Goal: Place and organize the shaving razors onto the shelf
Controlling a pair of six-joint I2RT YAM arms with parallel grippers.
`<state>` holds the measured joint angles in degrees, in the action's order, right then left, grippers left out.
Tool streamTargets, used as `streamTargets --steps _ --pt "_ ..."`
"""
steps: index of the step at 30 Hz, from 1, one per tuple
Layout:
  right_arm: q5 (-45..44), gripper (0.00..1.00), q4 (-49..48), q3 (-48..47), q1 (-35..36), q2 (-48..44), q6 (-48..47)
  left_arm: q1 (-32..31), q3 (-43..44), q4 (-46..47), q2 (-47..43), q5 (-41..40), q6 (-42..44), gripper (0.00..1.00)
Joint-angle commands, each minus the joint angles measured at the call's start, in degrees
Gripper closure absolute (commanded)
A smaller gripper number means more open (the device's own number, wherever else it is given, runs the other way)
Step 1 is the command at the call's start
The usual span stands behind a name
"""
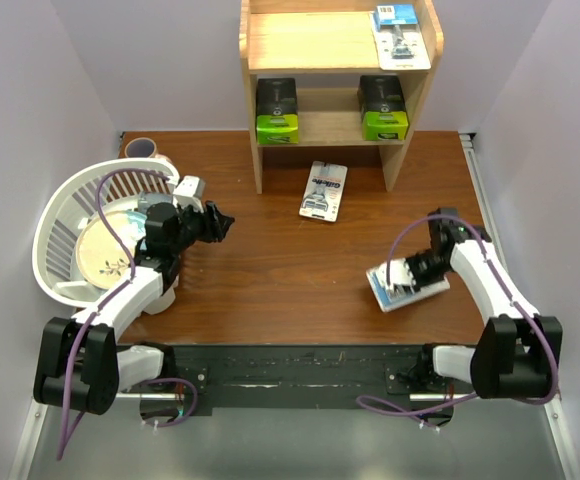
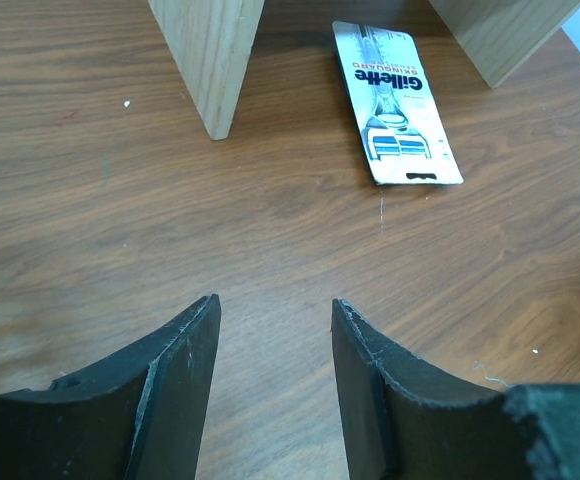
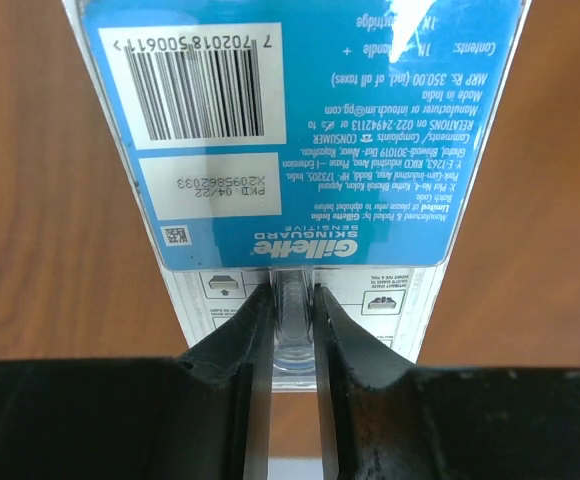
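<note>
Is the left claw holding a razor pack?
No, the left claw is open and empty; the nearest razor pack lies on the table ahead of it.

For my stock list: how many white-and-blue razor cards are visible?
3: first card on the shelf top, right; second card on the table; third card in the right gripper. None seems hidden.

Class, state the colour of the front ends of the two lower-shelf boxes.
Lime green on both boxes; top external view shows it best.

We read "Gillette SKINGUARD" on the face-up card (image 2: 398,105) toward the table's far edge. On the card back (image 3: 300,140) near the right edge, upside down: "Gillette SKINGUARD SENSITIVE", barcode 7 702018 500611, "PKD 04/22", "X2095862033", "Made in India", "MRP Rs. 350.00"
</note>
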<state>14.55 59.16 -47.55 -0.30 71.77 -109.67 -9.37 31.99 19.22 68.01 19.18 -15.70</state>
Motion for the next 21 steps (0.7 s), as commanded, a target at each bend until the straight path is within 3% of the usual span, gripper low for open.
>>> streamTargets --steps 1,5,6,12,17,21 --pt "14.8 0.92 7.6 -16.3 7.7 -2.7 19.2 0.7 0.4 3.8 0.1 0.8 -0.6 0.47" --pt "20.2 0.94 4.1 -29.7 15.7 0.4 41.8 0.7 1.8 3.9 0.9 0.9 -0.7 0.47" --pt "20.4 0.94 -1.4 -34.7 17.2 1.5 53.2 0.7 2.0 3.7 1.3 0.9 -0.7 0.47" --pt "13.5 0.96 -24.3 -56.5 22.0 13.7 94.5 0.7 4.5 3.7 3.1 1.3 -0.8 0.47" --pt "3.3 0.98 -35.1 -75.1 21.9 25.1 113.9 0.7 5.7 3.6 3.6 1.2 -0.3 0.47" --pt "-4.9 0.99 -35.8 -87.8 22.3 32.4 121.2 0.7 5.3 3.4 3.1 1.1 -0.2 0.47"
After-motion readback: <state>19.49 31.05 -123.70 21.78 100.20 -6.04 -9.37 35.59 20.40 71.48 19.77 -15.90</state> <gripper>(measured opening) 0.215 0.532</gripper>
